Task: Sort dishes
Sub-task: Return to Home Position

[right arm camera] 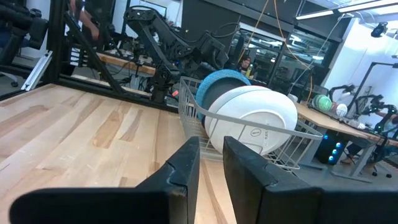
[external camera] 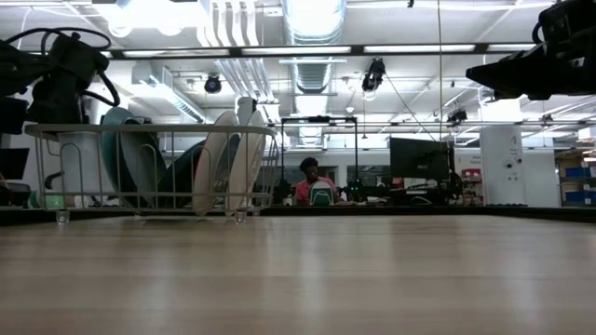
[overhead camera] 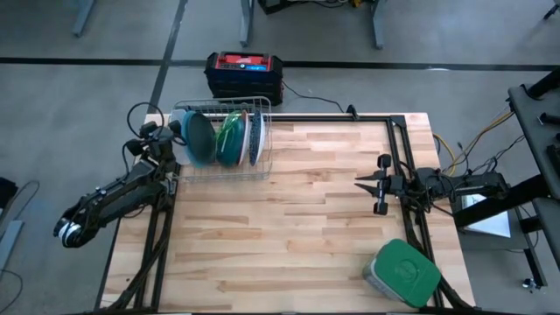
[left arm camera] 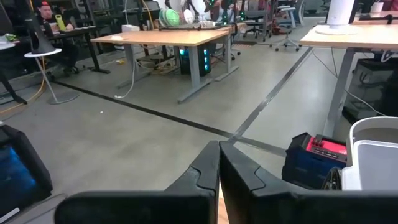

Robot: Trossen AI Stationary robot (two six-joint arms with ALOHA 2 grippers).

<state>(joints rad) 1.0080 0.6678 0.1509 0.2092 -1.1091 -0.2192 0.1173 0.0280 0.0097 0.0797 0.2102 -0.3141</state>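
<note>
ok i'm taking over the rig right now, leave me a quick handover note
Left gripper: jaws shut, empty, beside the left side of the dish rack, which is at the far left corner of the table.
Right gripper: jaws a narrow gap apart, empty, over the table's right side, pointing toward the rack.
Dishes: all that show stand on edge in the rack, among them a white plate and a blue plate.
Done: no dish shows outside the rack.
Left: probably only parking both arms. The green-lidded container sits at the near right corner.

Wire rack (overhead camera: 219,172), green-lidded container (overhead camera: 402,273), red box (overhead camera: 243,70)
</note>
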